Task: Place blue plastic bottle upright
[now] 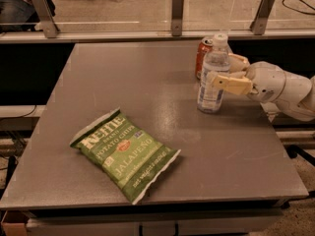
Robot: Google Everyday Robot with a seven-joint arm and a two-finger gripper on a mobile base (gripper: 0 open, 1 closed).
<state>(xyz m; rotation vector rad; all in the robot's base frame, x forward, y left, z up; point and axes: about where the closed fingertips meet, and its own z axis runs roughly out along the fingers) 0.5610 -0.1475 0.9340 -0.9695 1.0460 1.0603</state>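
The blue plastic bottle (212,77) is a clear water bottle with a white cap and a pale label. It stands upright at the table's right side, its base on or just above the surface. My gripper (222,69) reaches in from the right and is opening around the bottle's middle. One tan finger (231,83) lies across the bottle's front and the other finger (239,61) is behind it. An orange-red soda can (203,56) stands right behind the bottle, partly hidden by it.
A green Kettle jalapeño chip bag (125,152) lies flat at the front left of the grey table (147,82). A railing with metal posts (177,6) runs along the far edge. The table's right edge is close under my arm (285,90).
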